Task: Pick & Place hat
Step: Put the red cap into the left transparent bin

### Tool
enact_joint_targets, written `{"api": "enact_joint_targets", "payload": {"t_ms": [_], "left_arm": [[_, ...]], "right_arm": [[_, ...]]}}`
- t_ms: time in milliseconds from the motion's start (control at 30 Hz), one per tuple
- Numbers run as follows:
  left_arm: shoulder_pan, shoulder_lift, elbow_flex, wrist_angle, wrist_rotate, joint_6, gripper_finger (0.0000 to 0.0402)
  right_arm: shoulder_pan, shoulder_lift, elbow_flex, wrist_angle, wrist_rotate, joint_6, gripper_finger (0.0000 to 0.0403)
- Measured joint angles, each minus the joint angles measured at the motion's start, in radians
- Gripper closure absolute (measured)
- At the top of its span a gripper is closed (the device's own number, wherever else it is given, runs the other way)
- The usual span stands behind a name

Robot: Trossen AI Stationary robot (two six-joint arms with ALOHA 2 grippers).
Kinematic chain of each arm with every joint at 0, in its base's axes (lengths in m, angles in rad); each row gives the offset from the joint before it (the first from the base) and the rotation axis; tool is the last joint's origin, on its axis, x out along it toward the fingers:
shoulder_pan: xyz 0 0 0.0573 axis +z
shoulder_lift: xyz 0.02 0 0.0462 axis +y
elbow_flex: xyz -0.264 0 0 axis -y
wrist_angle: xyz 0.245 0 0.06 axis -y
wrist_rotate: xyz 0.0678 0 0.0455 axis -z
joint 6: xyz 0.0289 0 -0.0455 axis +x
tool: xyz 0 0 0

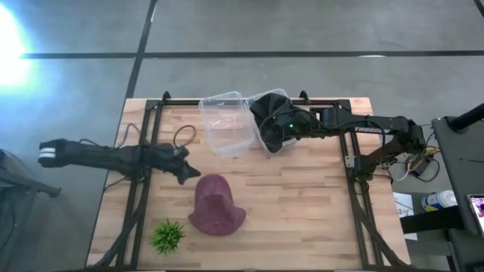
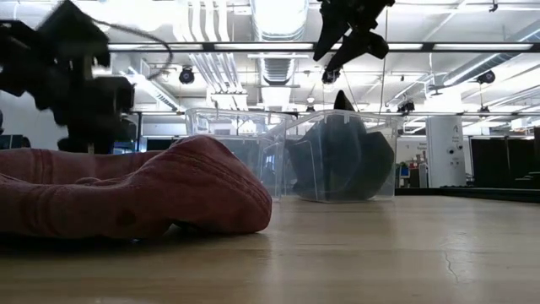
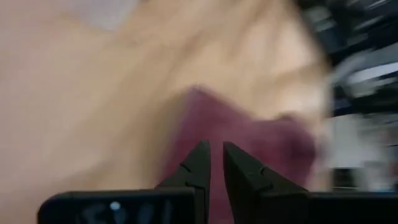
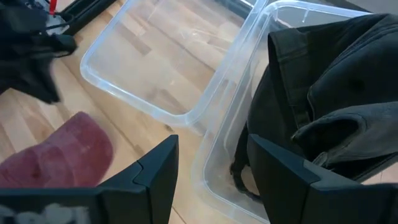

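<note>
A maroon hat point(image 1: 217, 205) lies flat on the wooden table, near its front; it also fills the left of the low view point(image 2: 143, 190). My left gripper point(image 1: 185, 171) hangs just beyond the hat's far left edge. Its fingers are shut point(image 3: 216, 167) and point toward the hat point(image 3: 261, 140). A black hat point(image 4: 329, 93) sits inside the right-hand clear bin point(image 1: 266, 143). My right gripper point(image 4: 211, 174) is open and stays high above that bin point(image 2: 350, 34), touching nothing.
A second clear bin point(image 1: 227, 122), with nothing in it, stands against the first at the table's far side. A small green plant point(image 1: 168, 236) stands near the front left corner. Black frame rails point(image 1: 355, 196) run along both sides. Bare wood lies right of the maroon hat.
</note>
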Motion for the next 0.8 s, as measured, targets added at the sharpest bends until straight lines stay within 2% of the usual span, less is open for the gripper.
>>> {"api": "enact_joint_targets", "payload": {"t_ms": [133,333,433,533,800], "left_arm": [[0.024,0.082,0.002,0.023,-0.053,0.083,0.0364],[0.058,0.204,0.001,0.207,0.010,0.205,0.0364],[0.083,0.263,0.006,0.232,0.033,0.211,0.0359],[0.103,0.322,0.017,0.235,0.119,0.211,0.0341],[0.108,0.442,0.061,0.241,0.215,0.269,0.0269]], "right_arm": [[0.000,0.000,0.000,-0.001,-0.014,0.000,0.0216],[0.003,0.000,0.000,-0.027,-0.023,0.000,0.0216],[0.004,0.000,0.000,-0.032,-0.027,0.000,0.0216],[0.005,0.000,0.000,-0.031,-0.064,0.000,0.0216],[0.045,0.000,0.000,-0.031,-0.247,-0.003,0.0216]]}}
